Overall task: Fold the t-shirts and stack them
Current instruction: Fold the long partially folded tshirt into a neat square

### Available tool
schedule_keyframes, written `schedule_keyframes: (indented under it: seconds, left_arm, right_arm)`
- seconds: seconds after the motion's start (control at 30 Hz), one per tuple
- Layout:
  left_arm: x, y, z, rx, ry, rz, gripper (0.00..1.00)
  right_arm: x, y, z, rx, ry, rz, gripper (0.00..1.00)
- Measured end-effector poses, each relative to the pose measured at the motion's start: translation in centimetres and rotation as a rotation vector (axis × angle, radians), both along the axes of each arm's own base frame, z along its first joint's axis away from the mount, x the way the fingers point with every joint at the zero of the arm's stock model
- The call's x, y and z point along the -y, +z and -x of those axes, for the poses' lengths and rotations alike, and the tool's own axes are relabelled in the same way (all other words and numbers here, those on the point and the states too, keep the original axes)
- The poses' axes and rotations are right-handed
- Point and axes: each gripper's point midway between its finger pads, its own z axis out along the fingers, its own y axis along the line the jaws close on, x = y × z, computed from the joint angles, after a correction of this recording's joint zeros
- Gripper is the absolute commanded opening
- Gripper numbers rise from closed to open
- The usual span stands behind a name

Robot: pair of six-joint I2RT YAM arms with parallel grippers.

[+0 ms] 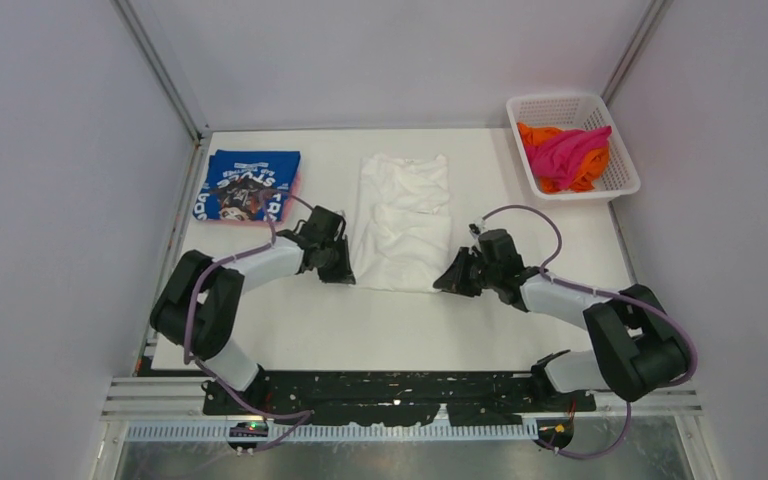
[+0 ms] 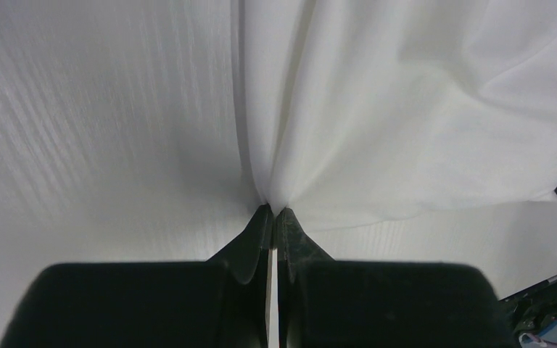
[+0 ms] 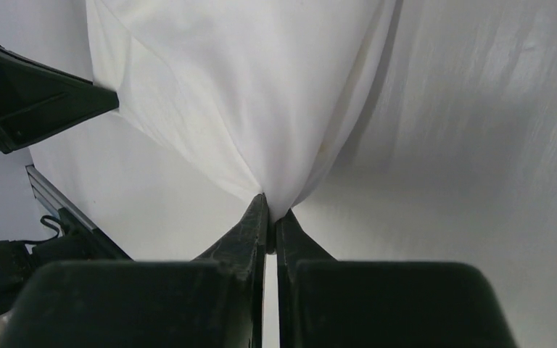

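Top external: shirt [image 1: 403, 215] corners in fingers [image 1: 343, 272]

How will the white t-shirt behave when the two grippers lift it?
Probably floppy: the white t-shirt puckers into folds at the left gripper and right gripper. It likely sags between them when lifted, and seems light, thin cloth.

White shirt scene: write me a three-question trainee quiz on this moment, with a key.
1. True or false: the left gripper and the right gripper are both shut on the white shirt.
2. Which two colours are the shirts in the basket?
3. The blue shirt lies: A in the basket; B folded, far left on the table; C under the white shirt.
Key: 1 true; 2 magenta and orange; 3 B.
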Motion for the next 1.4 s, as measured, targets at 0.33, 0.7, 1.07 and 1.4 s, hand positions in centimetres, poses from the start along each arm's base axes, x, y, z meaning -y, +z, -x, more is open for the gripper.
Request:
schedule_keyframes:
  seconds: [0.33,0.7,1.07,1.4]
  left_arm:
    - [-0.7,6.2,9.2,0.154,-0.102,0.067,0.0]
    - [-1.4,12.3,11.1,0.272,-0.048,0.19,0.0]
    - [-1.9,16.3,2.3,0.325,0.114,0.108,0.0]
    - [-0.4,17.7,-6.3,0.34,0.132,0.055,0.0]
  right_arm:
    - [0.5,7.4,7.2,0.156,0.161,-0.1,0.05]
    - [0.5,14.3,8.8,0.295,0.213,-0.167,0.05]
    - [1.4,15.4,1.0,0.257,0.078,-0.158,0.05]
    - [2.7,15.0,-6.0,0.228,0.012,-0.183,0.05]
